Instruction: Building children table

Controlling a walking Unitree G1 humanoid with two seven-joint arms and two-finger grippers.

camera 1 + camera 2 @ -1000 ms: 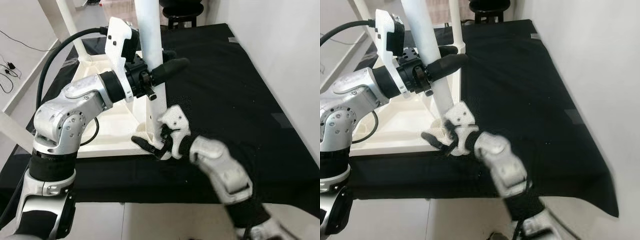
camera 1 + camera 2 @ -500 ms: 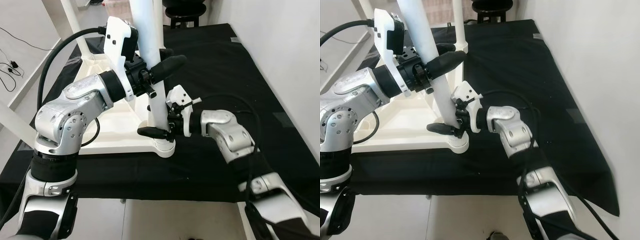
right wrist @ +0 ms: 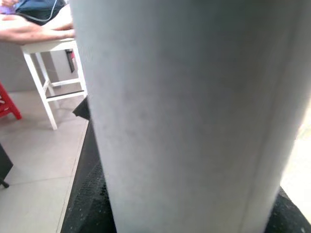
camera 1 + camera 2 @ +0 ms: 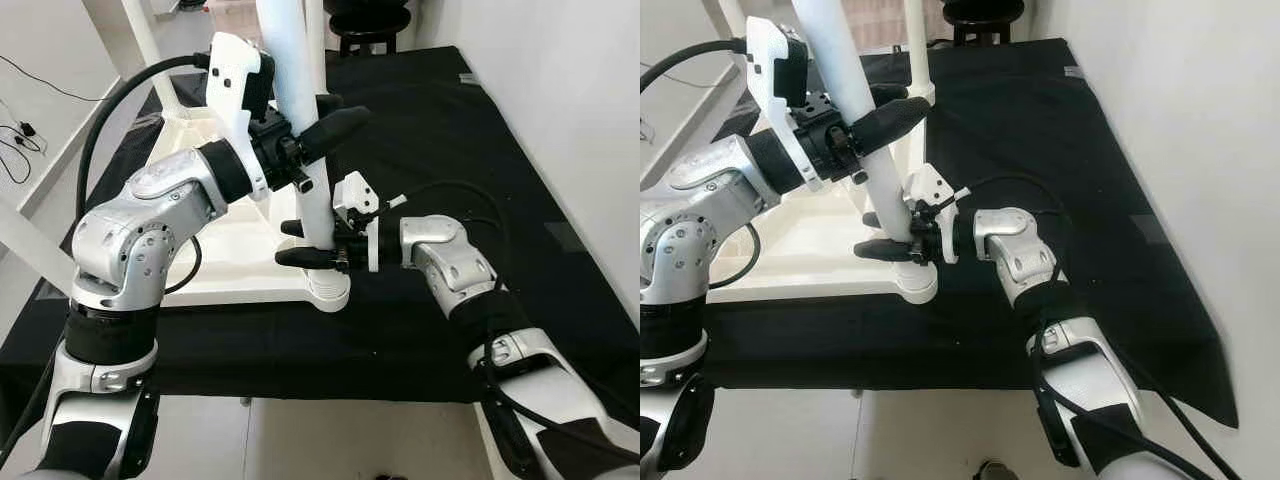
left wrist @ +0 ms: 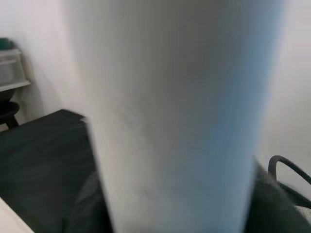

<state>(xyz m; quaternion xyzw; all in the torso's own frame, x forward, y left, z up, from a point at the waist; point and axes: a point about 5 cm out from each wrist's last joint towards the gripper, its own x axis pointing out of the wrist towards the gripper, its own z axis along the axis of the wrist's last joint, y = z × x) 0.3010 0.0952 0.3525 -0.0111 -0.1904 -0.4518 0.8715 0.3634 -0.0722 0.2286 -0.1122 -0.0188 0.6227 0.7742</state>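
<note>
A black cloth point(image 4: 470, 150) covers the work surface, with a white wall at 3 o'clock and pale floor at 9 o'clock. On the cloth lies the upturned white tabletop point(image 4: 225, 250), and a white table leg point(image 4: 300, 130) stands upright at its near right corner. The left gripper point(image 4: 325, 125), reaching in from 9 o'clock, has its black fingers closed around the leg's upper part. Lower down, the right gripper point(image 4: 305, 243) comes in from 3 o'clock, one finger on each side of the leg just above its round foot point(image 4: 328, 292), clasping it.
</note>
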